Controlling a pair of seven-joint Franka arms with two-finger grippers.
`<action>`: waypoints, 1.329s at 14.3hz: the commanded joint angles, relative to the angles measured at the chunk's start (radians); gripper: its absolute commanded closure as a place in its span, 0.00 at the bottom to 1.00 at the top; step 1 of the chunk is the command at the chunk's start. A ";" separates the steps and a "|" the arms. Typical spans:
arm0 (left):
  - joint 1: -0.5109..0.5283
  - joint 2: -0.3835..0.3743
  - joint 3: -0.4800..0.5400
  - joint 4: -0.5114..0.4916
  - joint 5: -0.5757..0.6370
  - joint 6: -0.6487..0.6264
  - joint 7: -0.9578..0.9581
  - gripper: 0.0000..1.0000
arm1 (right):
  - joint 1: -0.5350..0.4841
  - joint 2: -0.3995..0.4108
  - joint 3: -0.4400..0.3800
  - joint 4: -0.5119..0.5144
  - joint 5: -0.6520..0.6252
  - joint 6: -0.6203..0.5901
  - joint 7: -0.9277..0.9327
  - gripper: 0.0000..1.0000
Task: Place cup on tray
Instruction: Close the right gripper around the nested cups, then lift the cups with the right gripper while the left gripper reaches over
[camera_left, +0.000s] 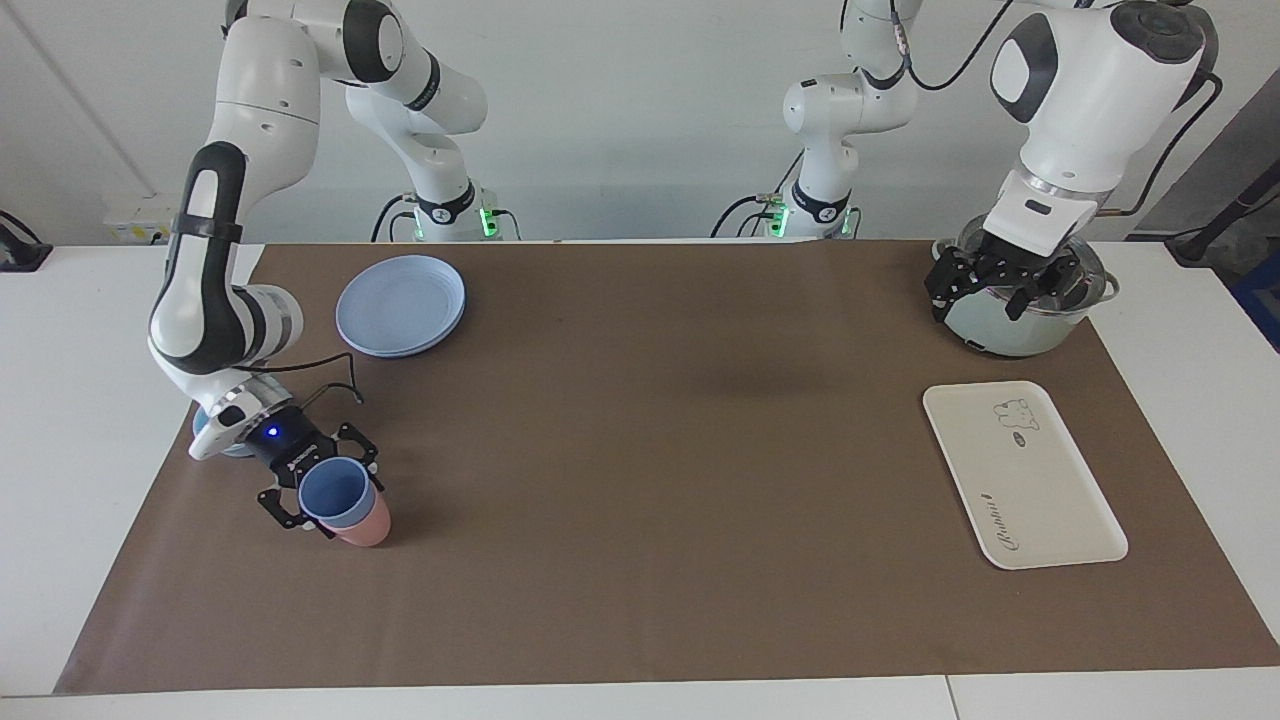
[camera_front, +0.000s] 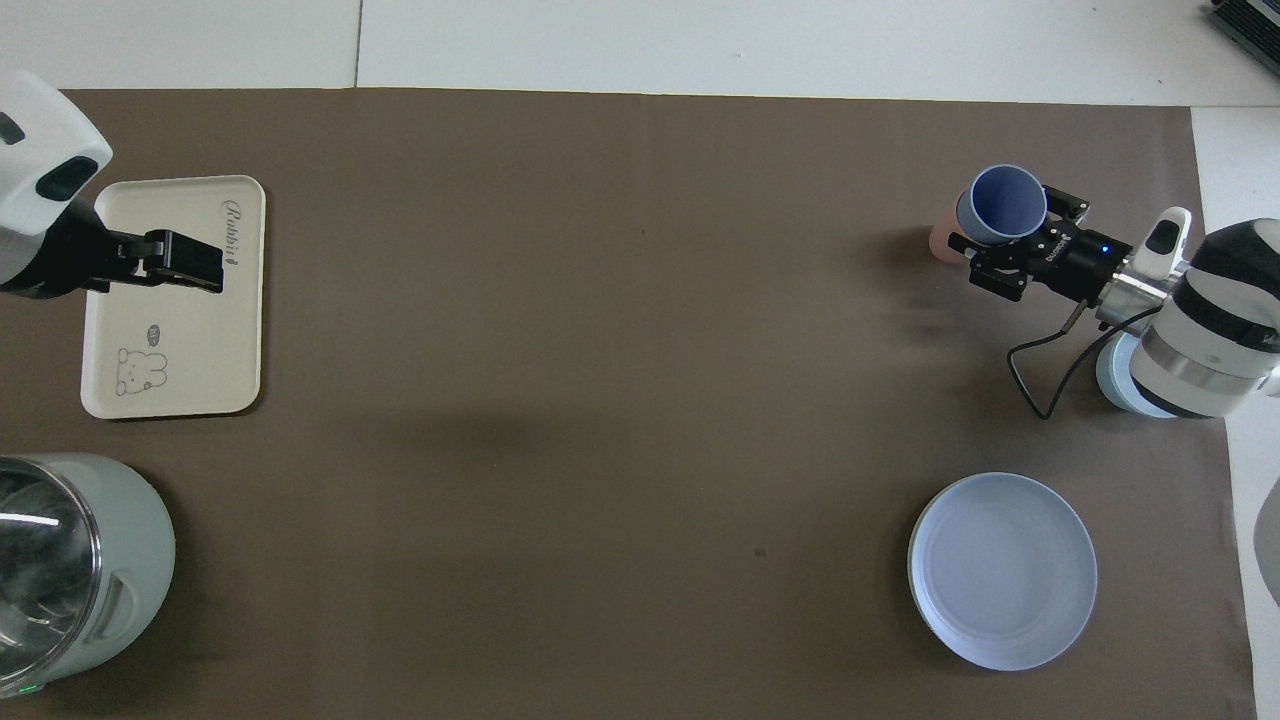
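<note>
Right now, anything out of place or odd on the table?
Only one thing: the blue cup sits nested in the pink cup, tilted, with the right tool shut on it. The tray lies flat and bare; nothing is spilled.

both arms are glossy white with rounded, tubular segments and black bands or black oval panels at the joints. each base carries a ring of green light, with black cables bunched beside it. the right arm (camera_left: 215, 290) ends in a silver collar and a black linked gripper body showing a small blue light; a thin black cable loops from its wrist, and a white tab with a dark window sticks out by the collar. the left arm (camera_left: 1085, 90) has a black cable running down from its dark-capped upper joint, a silver ring and a black linked gripper.
</note>
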 joint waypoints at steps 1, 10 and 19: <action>-0.004 -0.042 0.002 -0.054 0.011 0.043 -0.007 0.00 | 0.018 -0.013 0.006 0.021 0.016 0.042 0.053 1.00; -0.012 -0.004 0.003 -0.023 -0.238 0.083 -0.009 0.01 | 0.153 -0.246 0.003 -0.021 -0.439 0.168 0.529 1.00; -0.276 0.292 0.002 0.270 -0.631 0.253 -0.284 0.03 | 0.401 -0.346 0.001 -0.007 -1.030 0.171 1.193 1.00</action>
